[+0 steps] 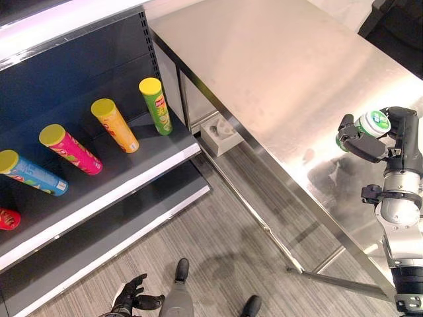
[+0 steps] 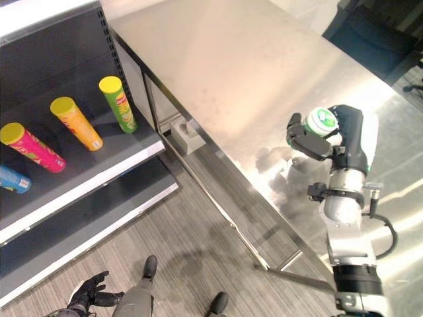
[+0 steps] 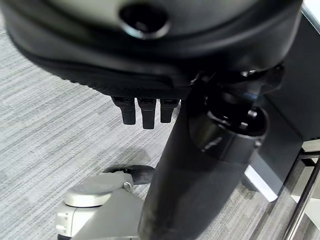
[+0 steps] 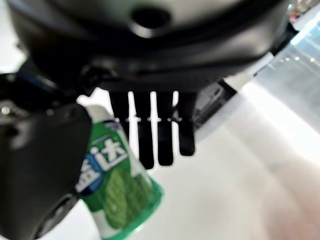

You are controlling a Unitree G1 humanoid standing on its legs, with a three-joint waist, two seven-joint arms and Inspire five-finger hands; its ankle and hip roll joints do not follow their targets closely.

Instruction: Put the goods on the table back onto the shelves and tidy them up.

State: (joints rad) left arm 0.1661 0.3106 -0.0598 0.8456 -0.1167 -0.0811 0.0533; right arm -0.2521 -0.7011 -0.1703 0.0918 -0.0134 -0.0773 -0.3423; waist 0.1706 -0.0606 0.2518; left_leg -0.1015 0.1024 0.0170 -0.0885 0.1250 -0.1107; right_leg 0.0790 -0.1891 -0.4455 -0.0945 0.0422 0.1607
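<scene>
My right hand (image 1: 402,135) is raised over the near right part of the steel table (image 1: 277,66), shut on a small green-and-white bottle (image 1: 373,123). In the right wrist view the bottle (image 4: 117,195) sits pinched between the thumb and the fingers (image 4: 155,135). On the dark upper shelf (image 1: 142,165) at the left stand several crisp cans: green (image 1: 155,104), orange (image 1: 114,124), pink (image 1: 69,148), blue (image 1: 32,173) and red (image 1: 8,218). My left hand (image 1: 130,295) hangs low near the floor, fingers relaxed and holding nothing.
A lower shelf board (image 1: 112,231) runs under the cans. A small white box (image 1: 220,132) sits on the floor beneath the table's left edge. Grey wood-look floor (image 1: 225,238) lies between shelf and table. A dark chair (image 2: 377,33) stands at the far right.
</scene>
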